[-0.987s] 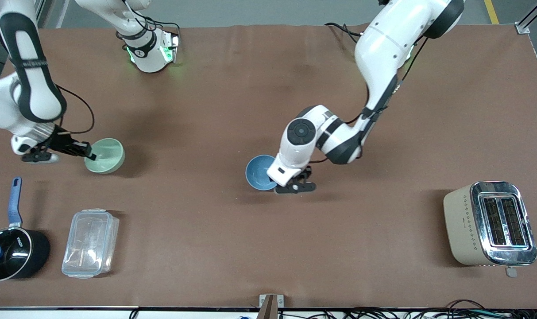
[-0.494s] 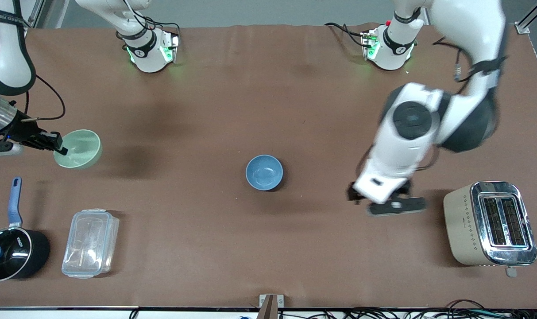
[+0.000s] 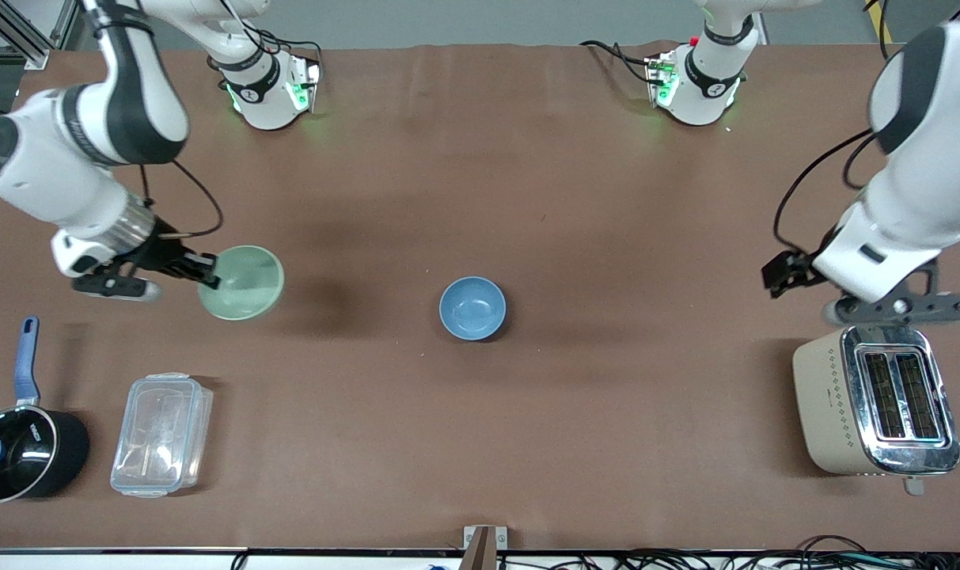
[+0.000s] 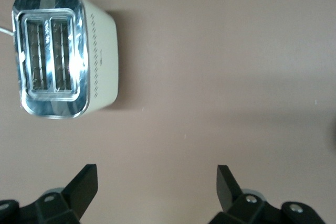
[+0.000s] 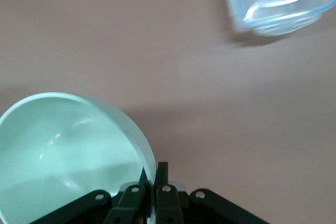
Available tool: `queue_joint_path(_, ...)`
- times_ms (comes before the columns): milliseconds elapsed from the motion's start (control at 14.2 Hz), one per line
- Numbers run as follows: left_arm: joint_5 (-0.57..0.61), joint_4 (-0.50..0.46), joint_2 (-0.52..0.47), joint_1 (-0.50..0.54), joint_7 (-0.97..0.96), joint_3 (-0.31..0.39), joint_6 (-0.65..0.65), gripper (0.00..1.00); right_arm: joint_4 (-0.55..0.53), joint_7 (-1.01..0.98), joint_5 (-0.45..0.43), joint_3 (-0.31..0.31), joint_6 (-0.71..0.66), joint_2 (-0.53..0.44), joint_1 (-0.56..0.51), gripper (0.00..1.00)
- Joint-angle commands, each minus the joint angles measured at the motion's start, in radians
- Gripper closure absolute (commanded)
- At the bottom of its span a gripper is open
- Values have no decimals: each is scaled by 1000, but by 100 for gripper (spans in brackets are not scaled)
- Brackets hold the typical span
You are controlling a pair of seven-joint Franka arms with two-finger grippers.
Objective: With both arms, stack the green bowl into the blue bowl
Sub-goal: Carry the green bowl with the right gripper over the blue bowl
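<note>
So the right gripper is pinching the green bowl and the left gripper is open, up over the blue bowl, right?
Not quite. The open left gripper is high over bare table beside the toaster, not over the blue bowl; the front view shows it. The right gripper does pinch the green bowl by its rim.

Loads of open brown table (image 3: 527, 158) all around the blue bowl (image 3: 472, 308), nothing touching it or close by. Between it and the green bowl (image 3: 240, 283), pinched at the rim by the right gripper (image 3: 207, 277), it's bare mat. Only clutter: a clear plastic container (image 3: 161, 434) and a black saucepan (image 3: 22, 447) well off toward the right arm's end, nearer the camera than the blue bowl. The toaster (image 3: 875, 400) sits well off toward the left arm's end, with the wide-open left gripper (image 4: 156, 182) hanging high over bare table beside it.
</note>
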Motion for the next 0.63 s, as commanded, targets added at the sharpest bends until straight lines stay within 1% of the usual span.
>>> queue_joint_path(0,-44,-41,-90,4,61,9,-64,0,84,209,-24,146,67,115,-6,99)
queue_joint_path(71,-49,-52,-111,1,91,41,-79,0,101,278,-36,194,99,156,-3,99)
queue_joint_path(141,-84,-93,-154,1,129,74,-81,0,113,316,-68,231,124,191,-1,99)
queue_joint_path(212,-133,-125,-185,4,155,98,-77,0,127,373,-94,265,145,227,5,99)
queue_joint_path(282,-153,-153,-214,7,175,130,-77,0,154,449,-125,291,164,269,10,99)
queue_joint_path(353,-153,-178,-239,8,177,132,-77,0,194,506,-169,317,169,317,20,99)
queue_joint_path(564,-155,-176,-239,8,178,135,-75,0,291,730,-346,398,169,452,28,99)
